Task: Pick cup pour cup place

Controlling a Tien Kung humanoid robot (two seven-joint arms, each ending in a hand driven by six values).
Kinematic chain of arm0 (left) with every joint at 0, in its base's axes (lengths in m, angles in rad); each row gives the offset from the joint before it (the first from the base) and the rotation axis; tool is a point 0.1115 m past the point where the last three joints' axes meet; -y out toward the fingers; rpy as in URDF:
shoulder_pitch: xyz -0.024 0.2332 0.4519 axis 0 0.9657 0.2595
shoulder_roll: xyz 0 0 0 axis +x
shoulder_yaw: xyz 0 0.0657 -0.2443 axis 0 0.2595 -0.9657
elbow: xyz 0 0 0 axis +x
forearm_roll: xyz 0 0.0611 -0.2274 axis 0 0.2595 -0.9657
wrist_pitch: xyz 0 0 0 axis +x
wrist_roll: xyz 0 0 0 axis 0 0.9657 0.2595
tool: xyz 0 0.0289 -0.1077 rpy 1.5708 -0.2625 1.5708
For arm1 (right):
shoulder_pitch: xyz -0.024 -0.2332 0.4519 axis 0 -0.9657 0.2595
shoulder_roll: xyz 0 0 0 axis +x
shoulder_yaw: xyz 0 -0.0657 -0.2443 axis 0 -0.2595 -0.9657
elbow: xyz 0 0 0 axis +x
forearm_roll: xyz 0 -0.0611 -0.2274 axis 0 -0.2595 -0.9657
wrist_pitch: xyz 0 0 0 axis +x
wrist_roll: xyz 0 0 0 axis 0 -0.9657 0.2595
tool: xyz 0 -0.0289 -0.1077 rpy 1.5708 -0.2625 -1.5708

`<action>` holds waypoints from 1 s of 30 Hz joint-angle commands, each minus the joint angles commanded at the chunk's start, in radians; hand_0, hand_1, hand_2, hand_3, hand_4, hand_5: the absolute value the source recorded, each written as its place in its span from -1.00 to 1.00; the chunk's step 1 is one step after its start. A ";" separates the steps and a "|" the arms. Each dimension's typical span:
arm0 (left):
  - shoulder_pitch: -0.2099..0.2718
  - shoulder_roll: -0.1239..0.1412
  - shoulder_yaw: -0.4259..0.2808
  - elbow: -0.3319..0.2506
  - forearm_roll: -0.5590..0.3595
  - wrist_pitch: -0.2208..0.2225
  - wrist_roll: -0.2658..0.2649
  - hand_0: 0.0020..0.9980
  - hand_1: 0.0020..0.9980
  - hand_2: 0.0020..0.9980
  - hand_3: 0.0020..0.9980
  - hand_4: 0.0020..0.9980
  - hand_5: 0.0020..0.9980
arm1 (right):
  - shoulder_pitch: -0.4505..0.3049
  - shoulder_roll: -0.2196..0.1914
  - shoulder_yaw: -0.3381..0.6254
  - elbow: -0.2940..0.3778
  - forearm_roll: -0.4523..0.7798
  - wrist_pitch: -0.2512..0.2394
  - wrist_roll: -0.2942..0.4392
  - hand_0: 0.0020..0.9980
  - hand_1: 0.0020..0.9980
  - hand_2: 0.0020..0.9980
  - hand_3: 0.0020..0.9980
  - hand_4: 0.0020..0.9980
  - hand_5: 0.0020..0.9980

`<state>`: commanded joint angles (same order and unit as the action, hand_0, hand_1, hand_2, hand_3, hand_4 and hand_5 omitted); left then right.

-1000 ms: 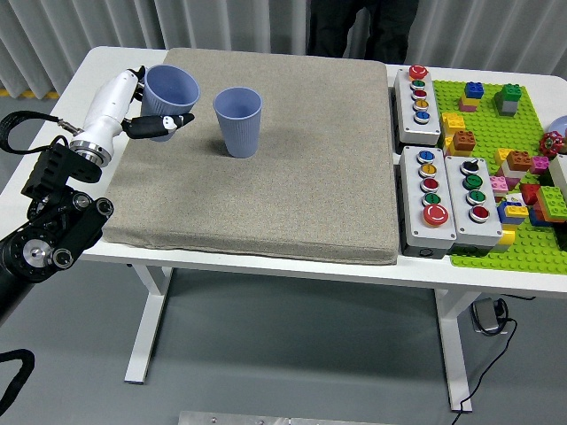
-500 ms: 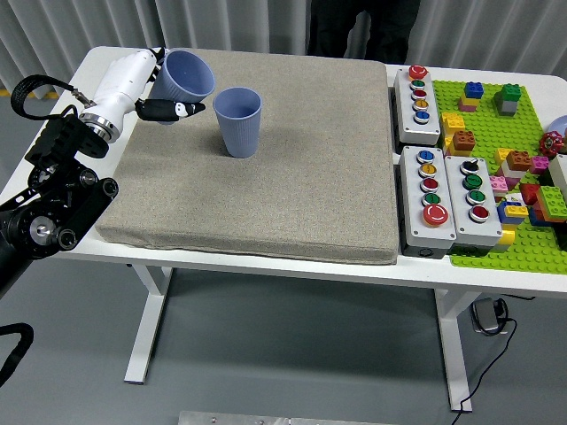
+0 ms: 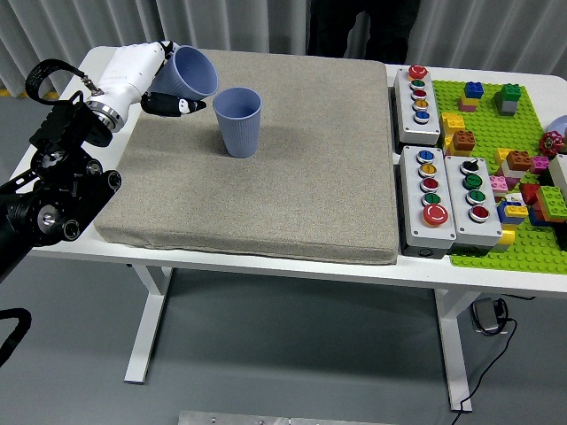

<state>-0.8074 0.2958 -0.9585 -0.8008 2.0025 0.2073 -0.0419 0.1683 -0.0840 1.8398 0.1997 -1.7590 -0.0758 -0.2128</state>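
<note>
My left hand (image 3: 164,75) is shut on a blue-grey cup (image 3: 192,73) and holds it above the grey mat (image 3: 266,177), tilted with its mouth toward the right. A second blue-grey cup (image 3: 238,120) stands upright on the mat just right of and below the held cup's rim. The two cups are close but apart. What is inside either cup does not show. My right arm is out of view.
Three grey button boxes (image 3: 430,208) stand right of the mat. A green baseplate (image 3: 496,133) with several loose bricks lies at the far right. A person in dark clothes (image 3: 359,27) stands at the table's far side. The white table's (image 3: 266,257) near edge runs below the mat.
My left hand has moved the held cup slightly up and to the right toward the standing cup, and tilted its mouth to the right.
</note>
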 joint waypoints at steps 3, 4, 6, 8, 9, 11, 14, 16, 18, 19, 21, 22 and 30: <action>-0.020 0.005 0.028 0.008 0.028 0.000 0.006 -0.04 -0.06 0.05 0.15 0.74 -0.54 | 0.000 0.000 0.000 0.000 0.000 0.000 0.000 0.40 0.42 0.36 0.28 -0.84 -0.31; -0.025 0.007 0.035 0.009 0.033 0.000 0.007 -0.04 -0.06 0.05 0.15 0.74 -0.54 | 0.000 0.000 0.000 0.000 0.000 0.000 0.000 0.40 0.42 0.36 0.28 -0.84 -0.31; -0.036 0.009 0.049 0.012 0.042 -0.001 0.008 -0.04 -0.06 0.04 0.14 0.73 -0.55 | 0.000 0.000 0.000 0.000 0.000 0.000 -0.001 0.40 0.42 0.36 0.28 -0.84 -0.31; -0.047 0.011 0.060 0.014 0.046 -0.001 0.010 -0.04 -0.06 0.04 0.14 0.73 -0.55 | 0.001 -0.001 0.000 0.000 -0.001 0.000 -0.001 0.40 0.42 0.36 0.28 -0.84 -0.31; -0.052 0.012 0.063 0.015 0.049 -0.001 0.012 -0.04 -0.06 0.04 0.14 0.73 -0.55 | 0.001 -0.001 0.000 0.000 -0.001 0.000 -0.001 0.40 0.42 0.36 0.28 -0.84 -0.31; -0.062 0.013 0.070 0.017 0.058 0.000 0.016 -0.04 -0.06 0.04 0.14 0.73 -0.55 | 0.001 -0.002 0.001 0.000 -0.003 0.001 -0.001 0.40 0.42 0.36 0.28 -0.84 -0.31; -0.078 0.016 0.089 0.018 0.085 -0.001 0.027 -0.04 -0.06 0.04 0.14 0.73 -0.55 | 0.004 -0.002 0.001 0.000 -0.003 0.001 0.000 0.40 0.42 0.36 0.28 -0.83 -0.31; -0.090 0.021 0.110 0.017 0.101 -0.002 0.032 -0.04 -0.06 0.04 0.14 0.73 -0.55 | 0.005 -0.003 0.000 0.000 -0.001 0.000 0.000 0.40 0.42 0.36 0.28 -0.83 -0.31; -0.098 0.025 0.126 0.016 0.112 -0.004 0.035 -0.04 -0.05 0.03 0.13 0.73 -0.55 | 0.006 -0.003 -0.001 0.000 0.000 0.000 0.000 0.40 0.42 0.36 0.28 -0.84 -0.31; -0.102 0.027 0.135 0.015 0.117 -0.005 0.037 -0.04 -0.05 0.03 0.13 0.73 -0.55 | 0.006 -0.003 -0.001 0.000 0.000 0.000 0.000 0.40 0.42 0.36 0.28 -0.84 -0.31; -0.110 0.031 0.155 0.014 0.125 -0.005 0.040 -0.04 -0.05 0.03 0.13 0.73 -0.55 | 0.006 -0.003 -0.002 0.000 0.000 0.000 -0.001 0.40 0.42 0.36 0.28 -0.84 -0.31; -0.115 0.033 0.165 0.014 0.124 -0.006 0.040 -0.04 -0.05 0.03 0.13 0.73 -0.55 | 0.005 -0.003 -0.002 0.000 0.000 0.000 -0.001 0.40 0.42 0.36 0.28 -0.84 -0.31; -0.152 0.056 0.257 0.022 0.127 -0.011 0.049 -0.05 -0.05 0.03 0.13 0.72 -0.55 | 0.002 -0.002 -0.003 0.001 -0.004 0.001 -0.002 0.40 0.42 0.36 0.28 -0.84 -0.31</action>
<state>-0.9597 0.3515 -0.7015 -0.7786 2.1299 0.1959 0.0067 0.1699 -0.0864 1.8370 0.2004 -1.7628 -0.0745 -0.2146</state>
